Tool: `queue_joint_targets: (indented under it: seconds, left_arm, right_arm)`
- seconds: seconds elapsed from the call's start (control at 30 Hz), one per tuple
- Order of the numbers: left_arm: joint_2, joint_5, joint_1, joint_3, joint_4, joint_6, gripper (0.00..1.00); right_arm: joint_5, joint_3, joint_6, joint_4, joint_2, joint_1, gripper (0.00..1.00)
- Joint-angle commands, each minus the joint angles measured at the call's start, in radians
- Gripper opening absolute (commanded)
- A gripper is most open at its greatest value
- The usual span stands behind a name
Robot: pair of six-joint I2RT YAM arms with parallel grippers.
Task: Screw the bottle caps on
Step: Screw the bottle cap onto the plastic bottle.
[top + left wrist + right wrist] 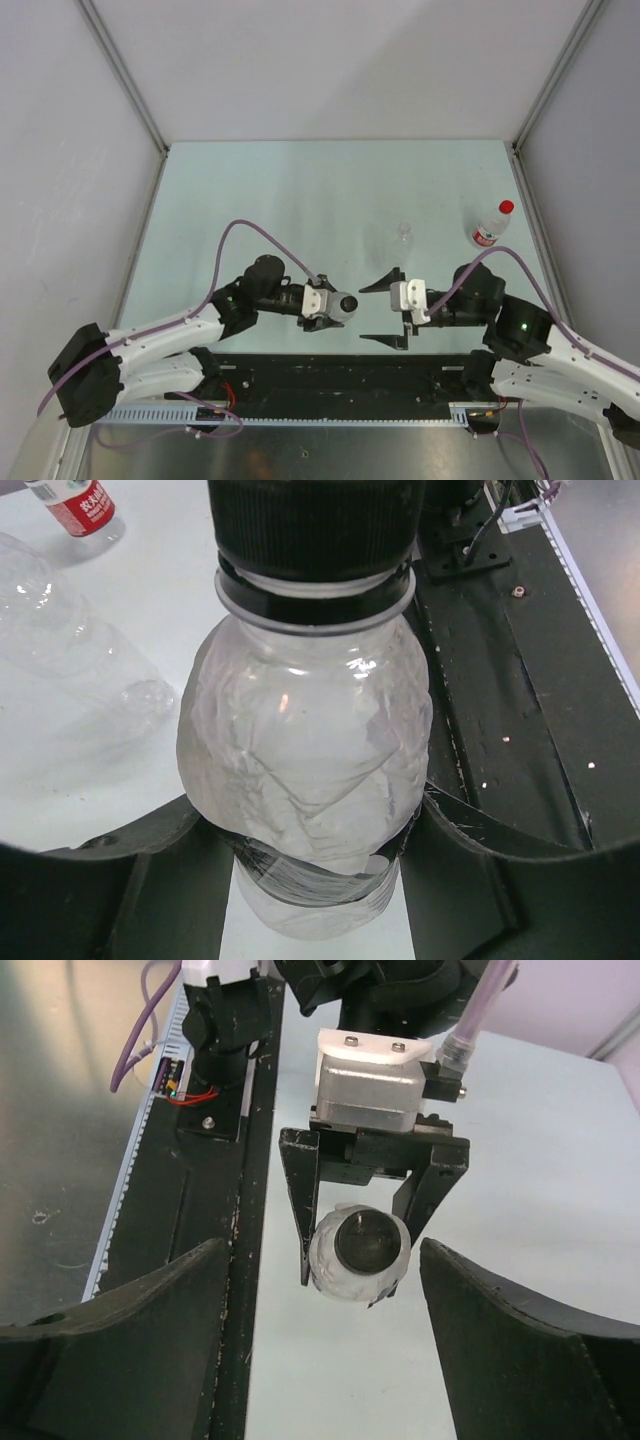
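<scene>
Grey walls [60, 150] enclose the pale green worktop [300, 190]. Step in hand appears to be tightening the black cap [362, 1242] on the clear bottle [305, 770]: centre the right hand [385, 312] on the cap axis, close squarely, then twist. At the near edge, the left hand [335, 308], partly closed, clamps the bottle upright; the right hand faces the cap, level, spread wide, empty.

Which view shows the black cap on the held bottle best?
Left wrist: the black cap fills the top of the picture, side-on and ribbed, sitting on the neck of the bottle, though cropped above. Right wrist shows it end-on, as a small dark disc. Top external shows only a tiny dark spot at the bottle's end.
</scene>
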Motion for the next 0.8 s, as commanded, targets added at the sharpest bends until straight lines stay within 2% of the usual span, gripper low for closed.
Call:
queue_joint_targets:
  seconds: [0.0,0.4,0.77]
  left_arm:
    - [0.013,0.044,0.005,0.029,-0.024,0.042,0.24]
    - [0.019,0.051,0.005,0.043,-0.040,0.037,0.24]
    - [0.019,0.052,0.005,0.048,-0.044,0.033,0.25]
  right_arm:
    - [-0.040,-0.001,-0.057,0.068,0.053,0.002,0.80]
    - [-0.004,-0.001,-0.066,0.087,0.132,0.003,0.64]
    - [0.026,-0.001,-0.065,0.057,0.148,0.003,0.60]
